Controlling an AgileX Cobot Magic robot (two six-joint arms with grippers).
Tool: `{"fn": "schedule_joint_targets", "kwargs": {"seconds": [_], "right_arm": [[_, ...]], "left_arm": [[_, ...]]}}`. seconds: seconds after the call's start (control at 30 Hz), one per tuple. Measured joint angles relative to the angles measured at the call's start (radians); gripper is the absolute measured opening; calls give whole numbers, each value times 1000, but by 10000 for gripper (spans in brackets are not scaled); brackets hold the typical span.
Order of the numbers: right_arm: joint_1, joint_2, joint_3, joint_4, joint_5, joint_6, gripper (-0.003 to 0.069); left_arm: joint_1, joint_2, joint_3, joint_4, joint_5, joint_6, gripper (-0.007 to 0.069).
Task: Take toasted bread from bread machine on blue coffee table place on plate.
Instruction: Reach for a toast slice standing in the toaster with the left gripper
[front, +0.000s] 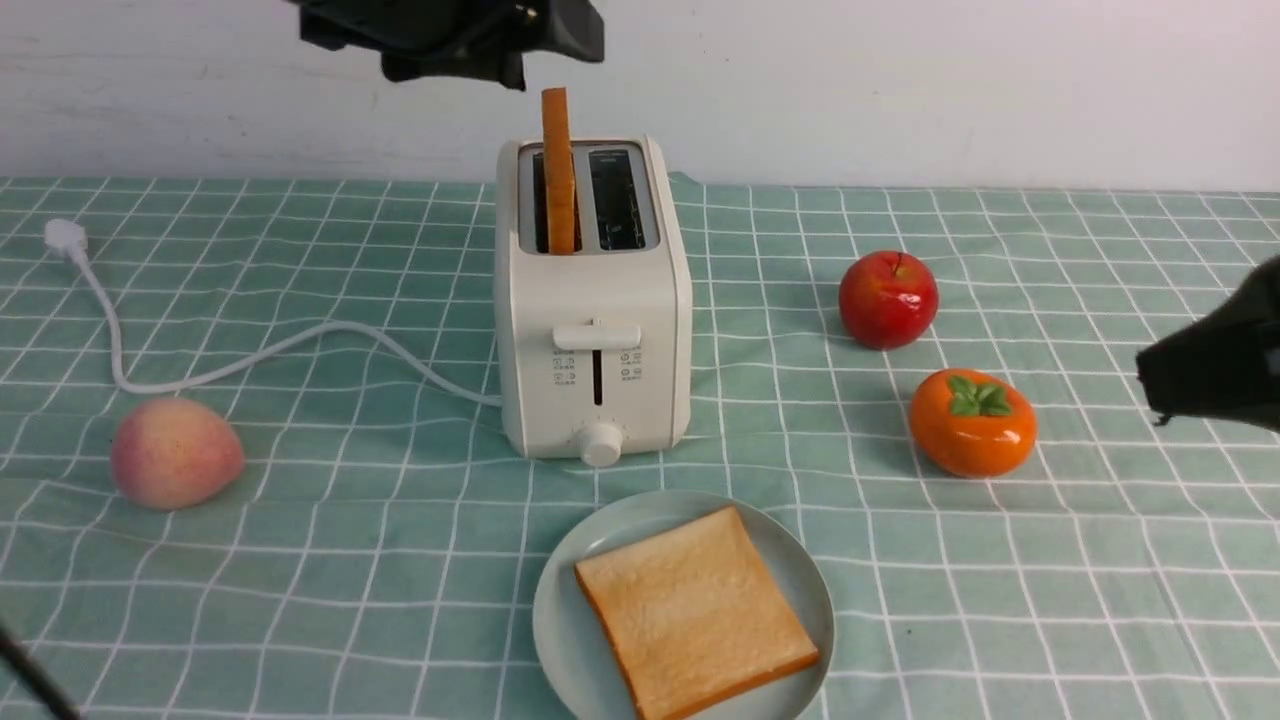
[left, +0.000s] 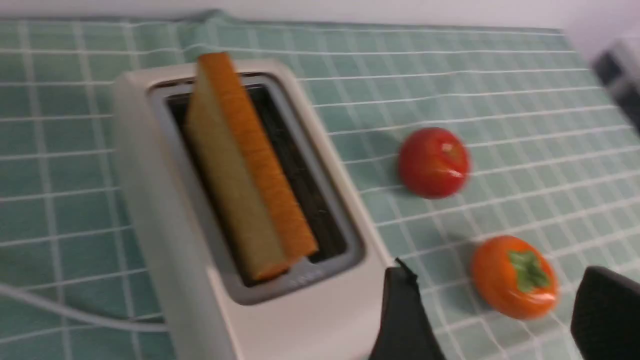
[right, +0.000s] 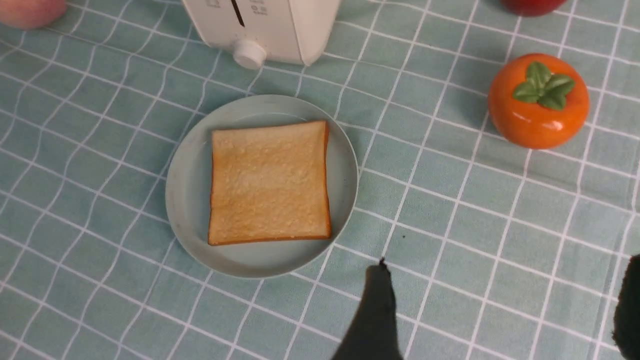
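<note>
The cream-white bread machine (front: 595, 300) stands mid-table on the blue coffee table (front: 1050, 560). One slice of toasted bread (front: 557, 170) stands upright in its left slot; the right slot looks empty. It also shows in the left wrist view (left: 245, 170). A second slice (front: 695, 610) lies flat on the plate (front: 575, 620) in front of the toaster, also in the right wrist view (right: 270, 182). My left gripper (left: 492, 305) is open and empty, hovering above the toaster at the top of the front view (front: 450, 35). My right gripper (right: 505, 295) is open and empty, above the cloth right of the plate (right: 185, 200).
A red apple (front: 888, 298) and an orange persimmon (front: 972, 422) sit right of the toaster. A peach (front: 175, 452) lies at the left. The white power cord (front: 250, 355) runs left from the toaster to its plug (front: 62, 238). A white wall stands behind.
</note>
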Motion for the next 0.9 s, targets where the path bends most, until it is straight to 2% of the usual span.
{"fn": "schedule_joint_targets", "kwargs": {"seconds": [0.03, 0.07, 0.13, 0.23, 0.4, 0.47, 0.53, 0.6, 0.63, 0.67, 0.7, 0.9], "right_arm": [[0, -4, 0, 1, 3, 0, 584], [0, -8, 0, 3, 5, 0, 584], [0, -14, 0, 7, 13, 0, 584], [0, -15, 0, 8, 14, 0, 584], [0, -15, 0, 8, 14, 0, 584], [0, -15, 0, 8, 14, 0, 584], [0, -15, 0, 8, 15, 0, 584], [0, -15, 0, 8, 16, 0, 584], [0, -15, 0, 8, 16, 0, 584], [0, -15, 0, 9, 22, 0, 584], [0, -15, 0, 9, 23, 0, 584], [0, -15, 0, 9, 25, 0, 584]], "left_arm": [[-11, 26, -30, 81, 14, -62, 443], [-27, 78, -86, 189, 39, -174, 446], [-37, 150, -159, 297, 74, -290, 448], [-37, 240, -231, 374, 95, -390, 448], [-36, 347, -265, 388, 83, -418, 429], [-37, 390, -265, 386, 77, -420, 388], [-37, 408, -265, 386, 76, -418, 339], [-37, 410, -265, 390, 76, -408, 253], [-37, 410, -265, 390, 76, -407, 243], [-37, 399, -265, 390, 79, -394, 144], [-37, 392, -265, 390, 87, -389, 107], [-36, 262, -265, 398, 167, -317, 98]]}}
